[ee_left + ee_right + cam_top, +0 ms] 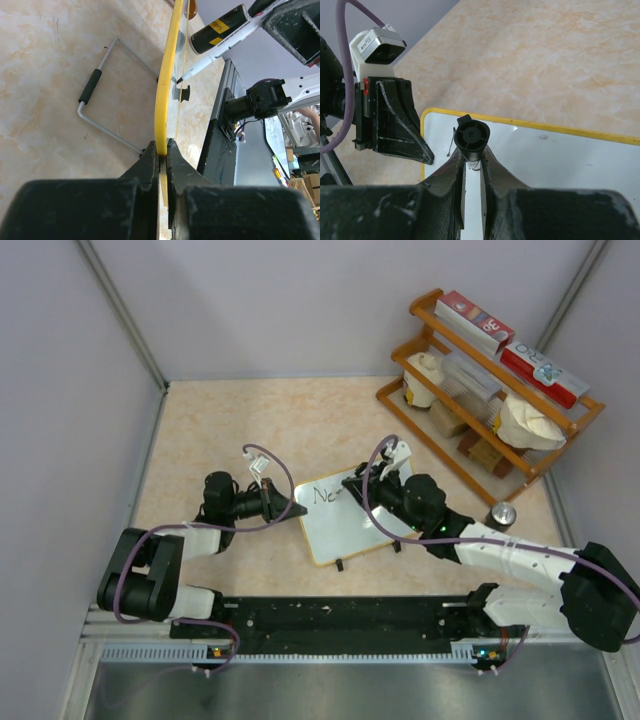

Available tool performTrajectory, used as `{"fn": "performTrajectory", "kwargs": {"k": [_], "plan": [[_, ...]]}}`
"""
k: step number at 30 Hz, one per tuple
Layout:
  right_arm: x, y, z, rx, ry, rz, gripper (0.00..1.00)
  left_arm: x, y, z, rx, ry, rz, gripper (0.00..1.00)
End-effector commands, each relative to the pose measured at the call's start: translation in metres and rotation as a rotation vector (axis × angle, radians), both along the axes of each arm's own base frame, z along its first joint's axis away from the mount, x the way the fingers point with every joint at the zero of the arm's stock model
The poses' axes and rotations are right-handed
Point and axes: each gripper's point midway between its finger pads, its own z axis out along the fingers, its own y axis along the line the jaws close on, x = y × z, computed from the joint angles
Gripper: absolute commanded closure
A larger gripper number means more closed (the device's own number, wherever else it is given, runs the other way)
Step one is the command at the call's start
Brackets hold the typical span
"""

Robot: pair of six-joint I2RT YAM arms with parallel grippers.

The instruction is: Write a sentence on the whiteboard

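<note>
Glossy white, the whiteboard (pixel 350 525) sits mid-table, its left edge pinched by the tightly closed left gripper (pixel 161 150); the right gripper (pixel 472 162) is clamped on a marker (pixel 215 52), tip at the first letters; I'd press lightly, stroke slowly, board braced against sliding.

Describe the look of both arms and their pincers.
The left arm and right arm have white links and black joints, each with a looping purple cable. The left pincer and right pincer have black, scuffed, wedge-shaped fingers. A white camera sits on the left wrist.
</note>
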Motion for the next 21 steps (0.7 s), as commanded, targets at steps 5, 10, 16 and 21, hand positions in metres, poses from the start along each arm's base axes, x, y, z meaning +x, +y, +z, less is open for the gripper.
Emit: {"fn": "performTrajectory", "kwargs": {"k": [5,10,16,21], "plan": [[0.023,-0.005,0.032,0.052,-0.043,-0.088,1.00,-0.010,-0.004,0.001,-0.008,-0.040,-0.073,1.00],[0.024,-0.004,0.033,0.053,-0.040,-0.088,1.00,-0.010,-0.004,0.001,-0.008,-0.040,-0.075,1.00],[0.017,-0.002,0.043,0.077,-0.063,-0.052,1.00,-0.010,-0.004,0.001,-0.008,-0.039,-0.075,1.00],[0.008,-0.004,0.048,0.099,-0.080,-0.020,1.00,-0.011,-0.004,0.001,-0.008,-0.039,-0.076,1.00]]}}
